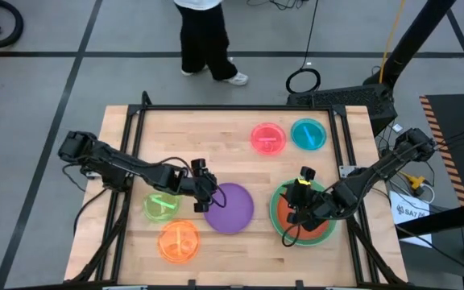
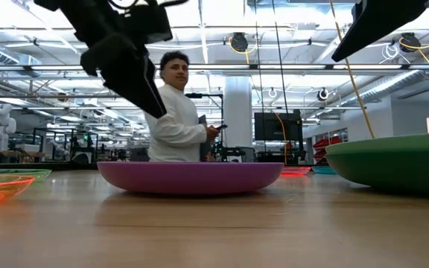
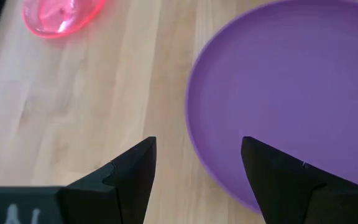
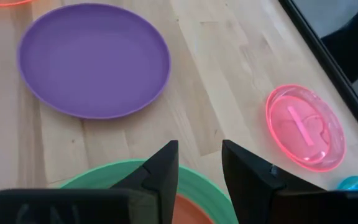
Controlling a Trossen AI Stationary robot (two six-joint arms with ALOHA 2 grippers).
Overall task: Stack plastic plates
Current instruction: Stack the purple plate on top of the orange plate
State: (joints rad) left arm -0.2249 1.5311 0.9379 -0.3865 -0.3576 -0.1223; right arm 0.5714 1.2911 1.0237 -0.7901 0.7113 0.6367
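A purple plate (image 1: 232, 208) (image 2: 192, 177) lies flat on the table near its middle. My left gripper (image 1: 209, 196) (image 3: 197, 152) hovers open above the plate's left rim (image 3: 197, 124), one finger over the plate and one over bare wood, touching nothing. To the right, an orange-red plate (image 1: 316, 229) lies in a mint green one (image 4: 104, 175). My right gripper (image 1: 300, 201) (image 4: 199, 163) hangs open above that stack with nothing between its fingers.
Small translucent plates lie apart on the table: pink (image 1: 268, 138) and blue (image 1: 308, 134) at the far right, lime (image 1: 161, 206) and orange (image 1: 179, 241) at the near left, under the left arm. A person (image 1: 204, 40) stands beyond the far edge.
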